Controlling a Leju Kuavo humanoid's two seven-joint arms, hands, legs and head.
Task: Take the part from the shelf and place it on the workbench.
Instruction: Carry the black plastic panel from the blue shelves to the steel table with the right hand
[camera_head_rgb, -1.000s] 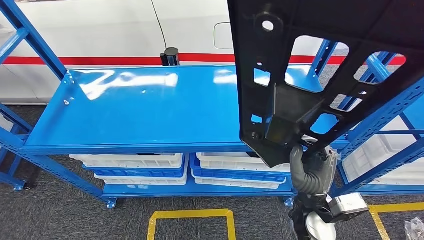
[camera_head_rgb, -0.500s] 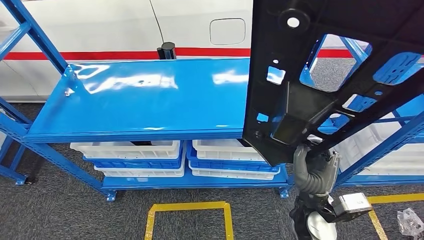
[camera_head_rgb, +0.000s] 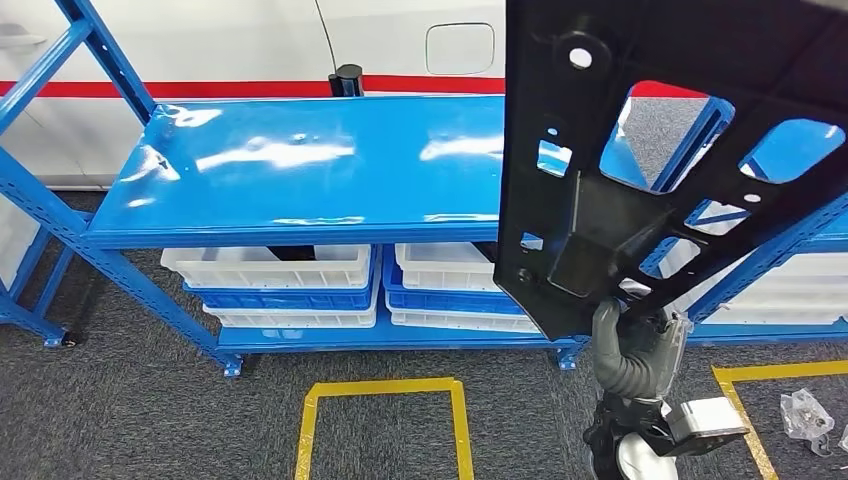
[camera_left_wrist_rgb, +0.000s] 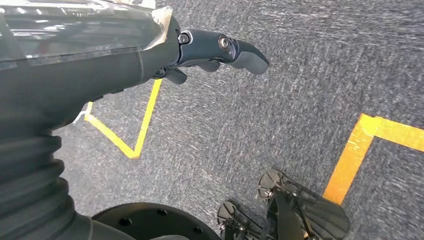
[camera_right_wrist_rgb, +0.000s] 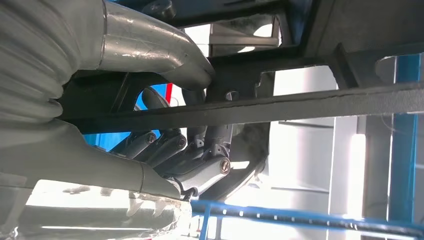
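Note:
A large black part (camera_head_rgb: 590, 230), a flat panel with several cut-outs, stands upright close in front of the head camera at the right. My right hand (camera_head_rgb: 632, 345) grips its lower edge from below. In the right wrist view the fingers (camera_right_wrist_rgb: 165, 150) curl around a rib of the part (camera_right_wrist_rgb: 300, 107), with the thumb over the top. The blue shelf (camera_head_rgb: 300, 170) behind has a bare, glossy top board. My left hand (camera_left_wrist_rgb: 210, 50) hangs above the grey carpet, holding nothing, its fingers loosely apart.
White bins (camera_head_rgb: 270, 265) fill the shelf's lower level. Blue uprights (camera_head_rgb: 110, 65) rise at the shelf's left and right. Yellow tape (camera_head_rgb: 380, 390) marks a box on the carpet in front. A clear plastic bag (camera_head_rgb: 805, 410) lies on the floor at the right. A white panel with a red stripe (camera_head_rgb: 250, 88) runs behind.
The whole picture has shifted, so the camera moved: the shelf now sits a little higher and further right. The part stays in my right hand, which shows slightly lower.

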